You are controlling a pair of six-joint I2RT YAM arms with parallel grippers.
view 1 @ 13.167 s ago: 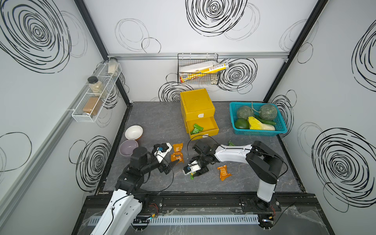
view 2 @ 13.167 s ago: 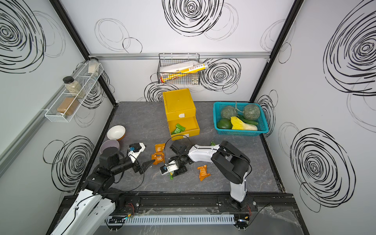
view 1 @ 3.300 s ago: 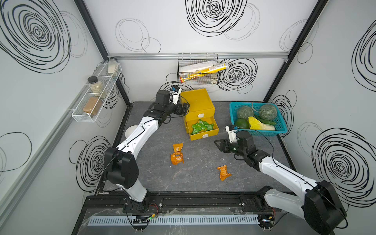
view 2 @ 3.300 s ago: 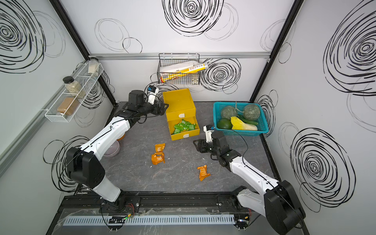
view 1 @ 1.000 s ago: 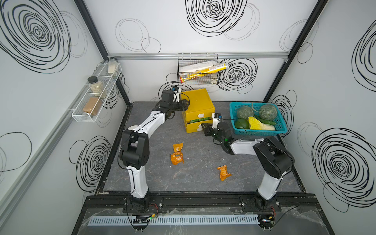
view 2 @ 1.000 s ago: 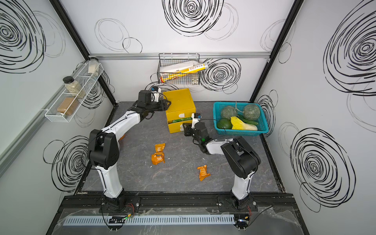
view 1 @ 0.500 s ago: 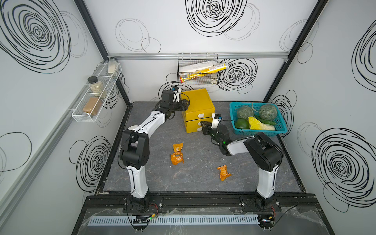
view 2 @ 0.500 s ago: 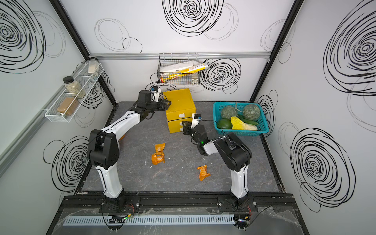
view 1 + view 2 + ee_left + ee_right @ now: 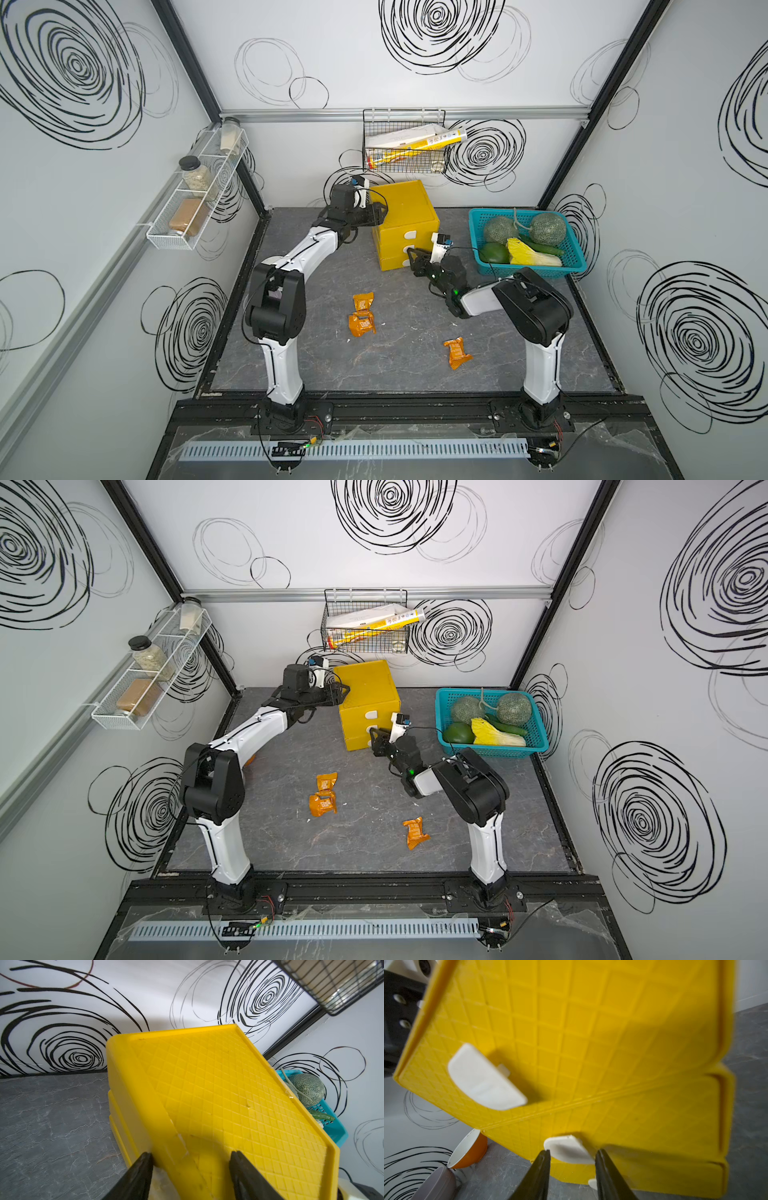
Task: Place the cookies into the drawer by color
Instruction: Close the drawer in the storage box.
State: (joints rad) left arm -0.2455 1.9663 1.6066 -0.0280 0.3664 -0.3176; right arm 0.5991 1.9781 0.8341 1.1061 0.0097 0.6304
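Yellow waffle-gridded plastic drawer (image 9: 405, 216) chest, all shut, at the back of the grey marbled table (image 9: 395, 374).
Left gripper (image 9: 190, 1152) reaches in level, jaws half apart astride its top edge, clamping or not unclear; right gripper (image 9: 573, 1150), low and outstretched, jaws parted around the middle rounded white tab (image 9: 562, 1147). Three crinkly orange foil cookies (image 9: 361, 325) lie loose in front; drawer contents hidden.
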